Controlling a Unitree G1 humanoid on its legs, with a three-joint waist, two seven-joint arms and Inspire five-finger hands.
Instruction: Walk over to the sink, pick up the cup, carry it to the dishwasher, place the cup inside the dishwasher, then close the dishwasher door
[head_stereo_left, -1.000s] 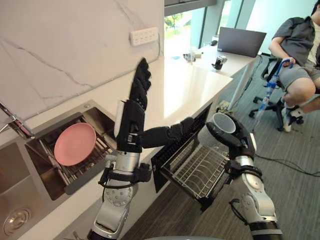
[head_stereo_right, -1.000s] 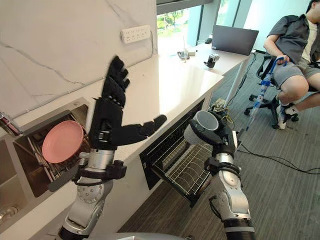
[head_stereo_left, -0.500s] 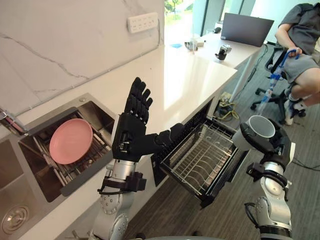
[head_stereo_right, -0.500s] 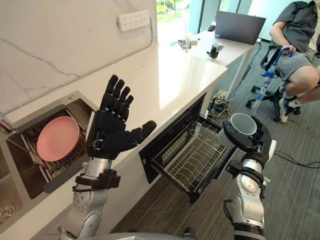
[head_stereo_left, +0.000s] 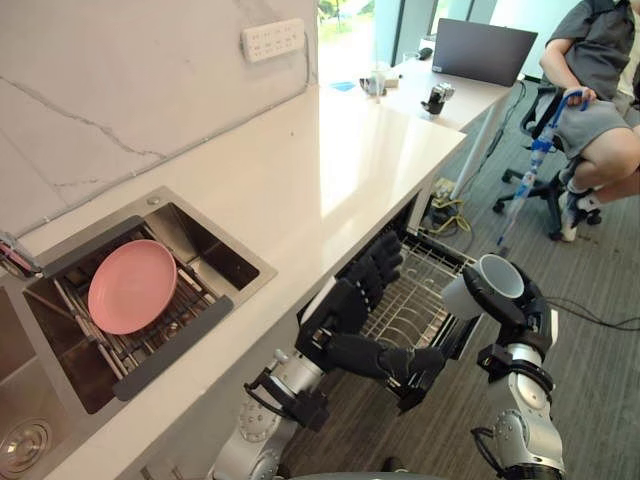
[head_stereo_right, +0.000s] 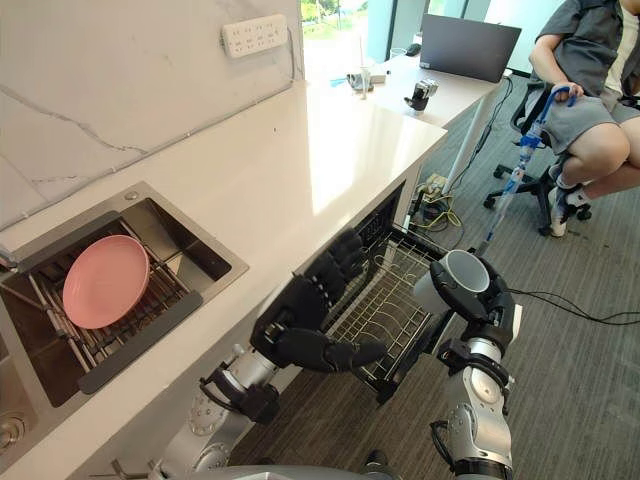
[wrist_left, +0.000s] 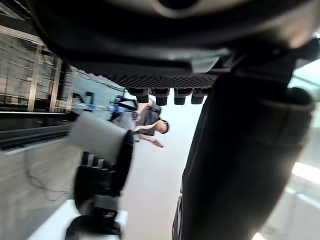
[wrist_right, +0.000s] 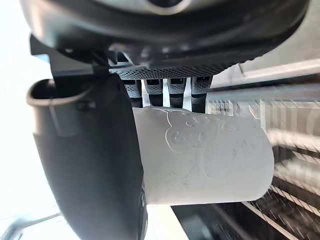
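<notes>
Cup (head_stereo_left: 478, 289), embossed white cylinder, clasped in dark right hand (head_stereo_left: 524, 308).

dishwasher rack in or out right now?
Out: the wire rack juts from under the counter; the cup sits in the right hand beside it.

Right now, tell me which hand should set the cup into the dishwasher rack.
Right. The right hand is curled round the white cup and holds it just beside the pulled-out dishwasher rack. The left hand is open and empty near the rack's front, so it would first have to take the cup.
</notes>
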